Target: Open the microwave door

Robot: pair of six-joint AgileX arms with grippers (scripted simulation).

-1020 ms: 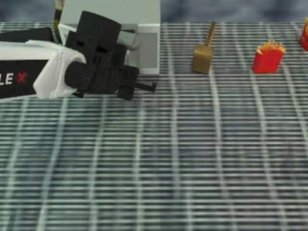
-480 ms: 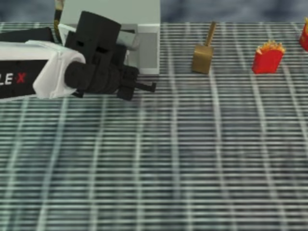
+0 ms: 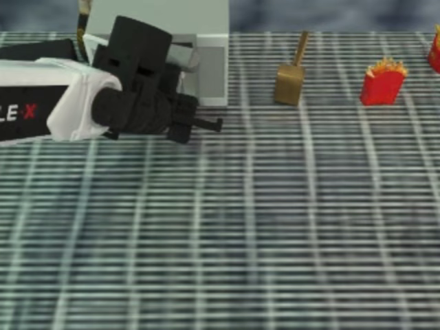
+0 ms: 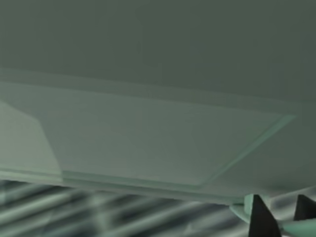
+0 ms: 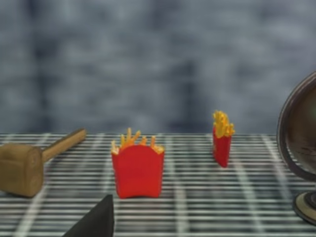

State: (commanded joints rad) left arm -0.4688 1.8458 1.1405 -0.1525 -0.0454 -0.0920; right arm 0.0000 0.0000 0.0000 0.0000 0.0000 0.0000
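Observation:
The white-grey microwave (image 3: 172, 17) stands at the table's far left edge, with my left arm lying across its front. In the left wrist view the microwave door (image 4: 148, 143) fills the picture, its pale window close up. My left gripper (image 3: 210, 124) reaches along the lower front of the microwave. Its two dark fingertips (image 4: 259, 219) sit on either side of a pale handle piece (image 4: 296, 228) at the door's corner, shut on it. My right gripper (image 5: 98, 222) is out of the top view. Only a dark wedge of it shows in the right wrist view.
A brown mallet (image 3: 290, 79) lies to the right of the microwave. A red fries box (image 3: 382, 82) stands farther right and another (image 3: 435, 51) at the right edge. The right wrist view shows a globe (image 5: 301, 143) beside them.
The left gripper's tip has drifted a few pixels left and very slightly down; nothing else has moved.

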